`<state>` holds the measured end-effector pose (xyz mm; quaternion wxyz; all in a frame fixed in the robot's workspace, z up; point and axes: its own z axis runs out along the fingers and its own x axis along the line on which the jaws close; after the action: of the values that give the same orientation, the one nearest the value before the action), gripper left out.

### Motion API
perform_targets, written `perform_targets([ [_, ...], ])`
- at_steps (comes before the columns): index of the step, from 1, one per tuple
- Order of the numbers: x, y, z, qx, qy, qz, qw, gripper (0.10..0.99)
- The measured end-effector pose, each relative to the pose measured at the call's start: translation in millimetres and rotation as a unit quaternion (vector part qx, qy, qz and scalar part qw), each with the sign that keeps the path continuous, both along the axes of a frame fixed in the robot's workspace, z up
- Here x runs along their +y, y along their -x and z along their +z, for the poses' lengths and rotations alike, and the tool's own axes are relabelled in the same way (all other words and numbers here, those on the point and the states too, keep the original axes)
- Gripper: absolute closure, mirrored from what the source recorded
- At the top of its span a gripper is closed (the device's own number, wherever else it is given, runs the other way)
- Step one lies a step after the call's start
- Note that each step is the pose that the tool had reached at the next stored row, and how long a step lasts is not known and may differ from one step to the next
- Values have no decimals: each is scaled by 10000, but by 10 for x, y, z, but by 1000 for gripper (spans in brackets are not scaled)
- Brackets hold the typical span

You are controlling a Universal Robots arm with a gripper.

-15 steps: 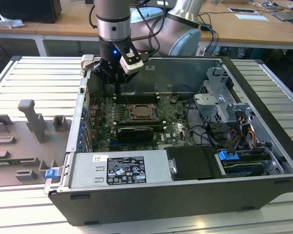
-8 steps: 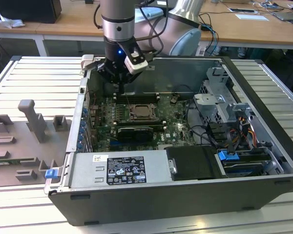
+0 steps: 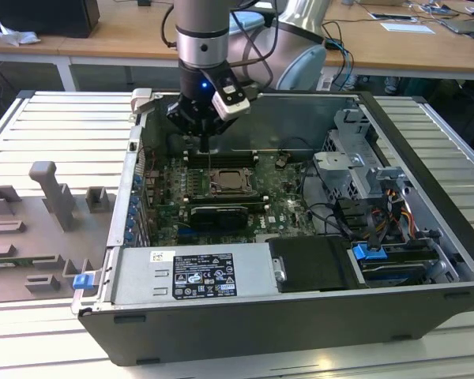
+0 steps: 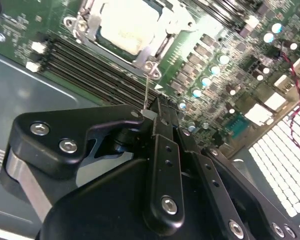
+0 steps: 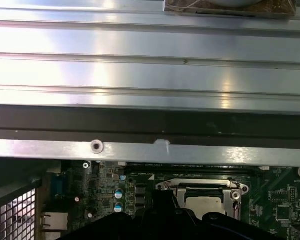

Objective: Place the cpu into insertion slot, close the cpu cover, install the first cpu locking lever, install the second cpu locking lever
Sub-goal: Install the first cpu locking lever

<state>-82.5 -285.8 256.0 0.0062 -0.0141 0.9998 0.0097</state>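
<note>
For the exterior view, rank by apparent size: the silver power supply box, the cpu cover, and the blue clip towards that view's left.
Largest: power supply box.
Middle: cpu cover.
Smallest: blue clip.
The differences are plain; no two look alike.

table: slatted metal table (image 3: 63, 126) | on it: open computer case (image 3: 245, 339); grey fixture tray (image 3: 31, 237)

cpu (image 5: 204, 202) half hidden, cpu cover (image 5: 200, 184) partly hidden
</note>
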Motion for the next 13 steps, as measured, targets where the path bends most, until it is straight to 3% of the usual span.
perform_targets([
  [13,0,-182,-6,2,0,0,10000,980],
])
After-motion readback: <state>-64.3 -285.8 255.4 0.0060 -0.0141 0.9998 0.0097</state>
